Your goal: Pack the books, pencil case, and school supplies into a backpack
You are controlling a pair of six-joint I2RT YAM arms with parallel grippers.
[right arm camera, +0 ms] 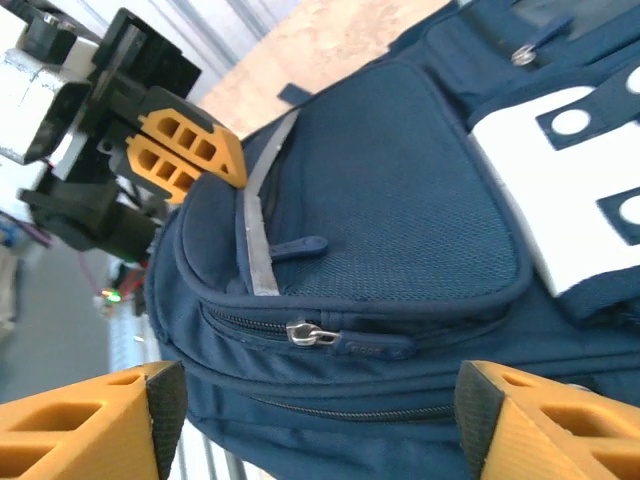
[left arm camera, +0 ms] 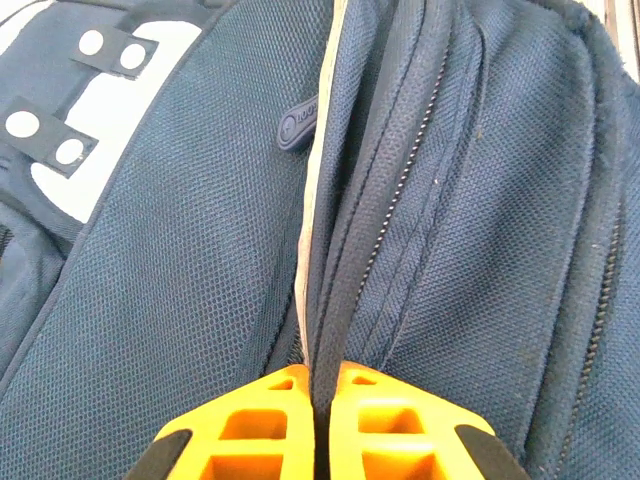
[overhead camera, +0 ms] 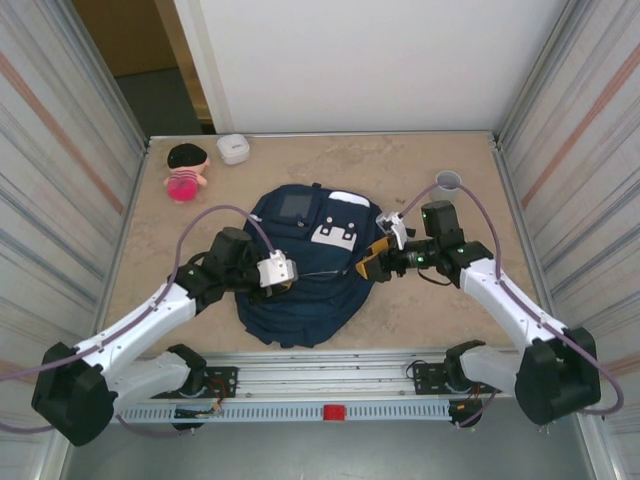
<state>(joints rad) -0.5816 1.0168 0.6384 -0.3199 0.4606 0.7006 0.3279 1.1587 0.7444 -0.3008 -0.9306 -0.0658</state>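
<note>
The navy backpack (overhead camera: 300, 285) with white patches lies flat in the middle of the table. My left gripper (overhead camera: 293, 272) is shut on a fold of its fabric beside the white trim stripe (left arm camera: 312, 200), and dark cloth is pinched between the orange fingers (left arm camera: 270, 420). My right gripper (right arm camera: 320, 400) is open wide at the backpack's right side, its pads still short of a silver zipper slider (right arm camera: 312, 333) on a closed zip. A dark grey rectangle (overhead camera: 295, 207) shows on the backpack's far end. The book, pencil case and silvery bar are out of view.
A grey cup (overhead camera: 448, 181) stands at the back right. A small white rounded box (overhead camera: 233, 148) and a pink doll (overhead camera: 185, 170) sit at the back left. Metal walls close in both sides, and a rail (overhead camera: 330, 385) runs along the near edge.
</note>
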